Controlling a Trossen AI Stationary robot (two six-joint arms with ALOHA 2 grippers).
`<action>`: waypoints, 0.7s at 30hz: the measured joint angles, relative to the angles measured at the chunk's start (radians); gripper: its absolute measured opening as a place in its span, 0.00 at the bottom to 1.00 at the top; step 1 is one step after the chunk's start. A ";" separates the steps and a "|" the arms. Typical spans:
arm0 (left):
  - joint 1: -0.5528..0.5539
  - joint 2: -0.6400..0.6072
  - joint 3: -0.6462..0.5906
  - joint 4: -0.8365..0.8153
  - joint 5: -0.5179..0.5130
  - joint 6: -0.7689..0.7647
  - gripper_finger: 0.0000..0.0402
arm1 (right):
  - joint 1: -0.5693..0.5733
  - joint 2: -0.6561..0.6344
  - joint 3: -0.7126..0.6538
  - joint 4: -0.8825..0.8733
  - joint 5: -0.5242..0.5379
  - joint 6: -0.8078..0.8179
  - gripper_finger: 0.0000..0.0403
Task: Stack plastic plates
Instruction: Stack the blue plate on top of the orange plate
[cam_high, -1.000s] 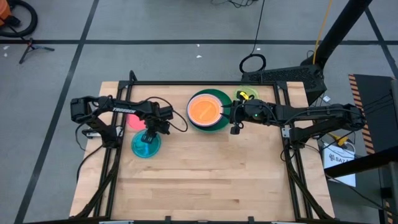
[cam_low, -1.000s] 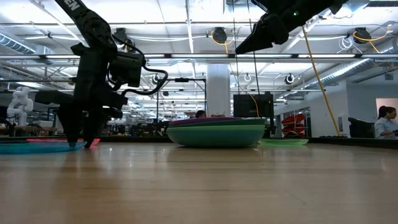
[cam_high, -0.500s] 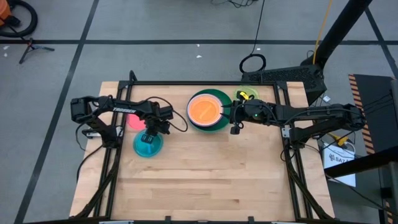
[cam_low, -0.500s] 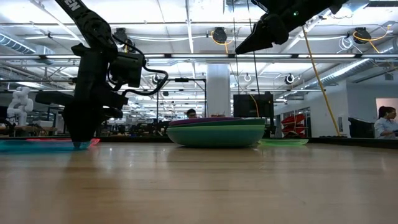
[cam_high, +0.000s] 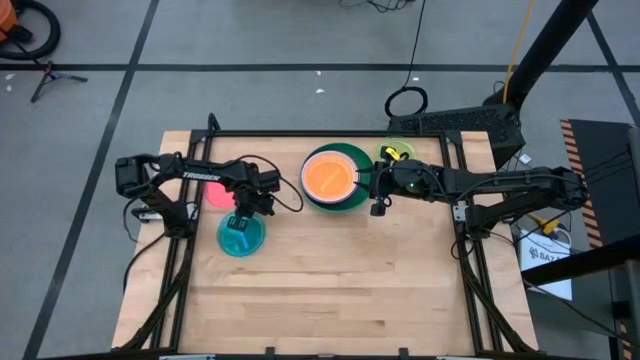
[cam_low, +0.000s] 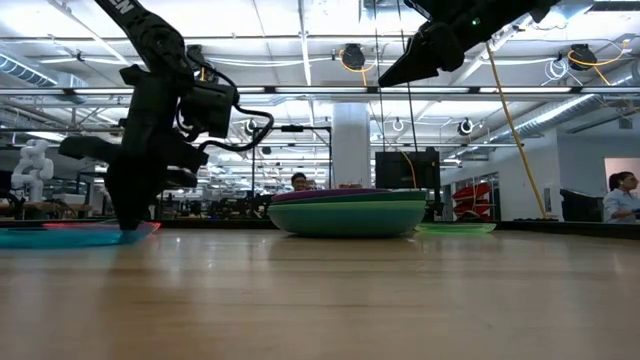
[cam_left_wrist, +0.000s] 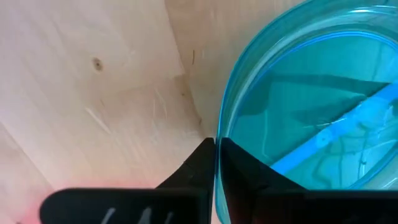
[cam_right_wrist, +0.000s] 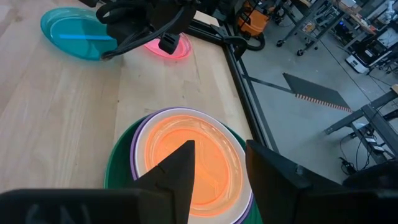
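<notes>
Left side: pink plate lies flat on the table, loose, partly under the left arm. Just beside it, nearer the table middle, the translucent blue plate. Left gripper is down at its rim; the wrist view shows the two fingers pinched on the rim of the blue plate, one inside, one outside. In the low view the plate looks to be on or barely off the wood, can't tell which.

Centre: the stack. Dark green plate at the bottom, purple rim and a white one showing above it, orange plate on top. Low view suggests more layers between; exact count not readable.

Right: right gripper hovers at the stack's edge, above the plates, fingers spread and empty. Lime plate sits loose behind that arm, near the back rail.

Judgement: mostly done. Large and medium plates look stacked, and one small plate. Left to go: blue (in hand), pink, lime. Next likely step is carrying the blue onto the orange.
</notes>
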 joint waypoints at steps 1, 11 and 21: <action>0.000 0.000 0.002 -0.006 -0.001 -0.001 0.06 | 0.000 0.000 0.000 0.000 0.000 0.000 0.33; 0.000 -0.002 0.039 -0.040 -0.010 -0.034 0.06 | 0.000 0.000 0.000 0.000 0.000 0.000 0.33; 0.000 -0.002 0.117 -0.104 -0.010 -0.043 0.05 | 0.000 0.000 0.000 0.000 0.000 0.001 0.33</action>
